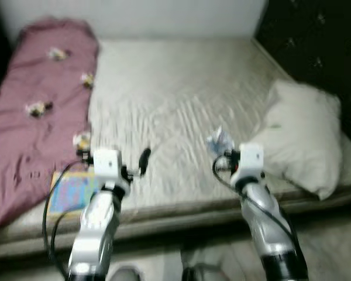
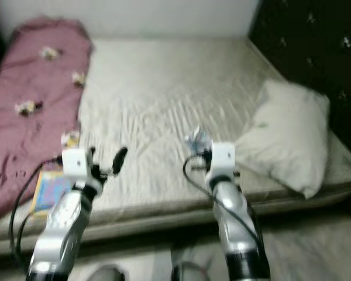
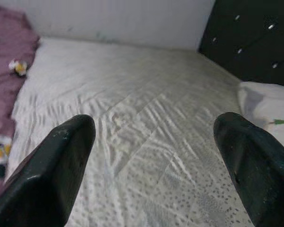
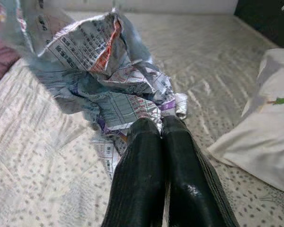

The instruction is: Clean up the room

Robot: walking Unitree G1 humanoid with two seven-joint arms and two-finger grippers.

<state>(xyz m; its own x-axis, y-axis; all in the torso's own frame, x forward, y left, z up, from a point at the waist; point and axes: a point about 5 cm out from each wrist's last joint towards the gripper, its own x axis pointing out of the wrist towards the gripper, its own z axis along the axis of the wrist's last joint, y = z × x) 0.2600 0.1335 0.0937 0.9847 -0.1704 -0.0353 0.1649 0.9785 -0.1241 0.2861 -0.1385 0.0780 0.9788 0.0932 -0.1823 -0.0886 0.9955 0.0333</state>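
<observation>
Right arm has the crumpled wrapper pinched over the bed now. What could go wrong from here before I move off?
The right gripper holds the crumpled wrapper only by a lower edge, so most of it hangs free and could tear away or slip onto the bed as the arm swings. The pillow lies close beside that arm; a wide turn might drag it. The left gripper is open, above the sheet near the colourful book, which it could nudge.
</observation>
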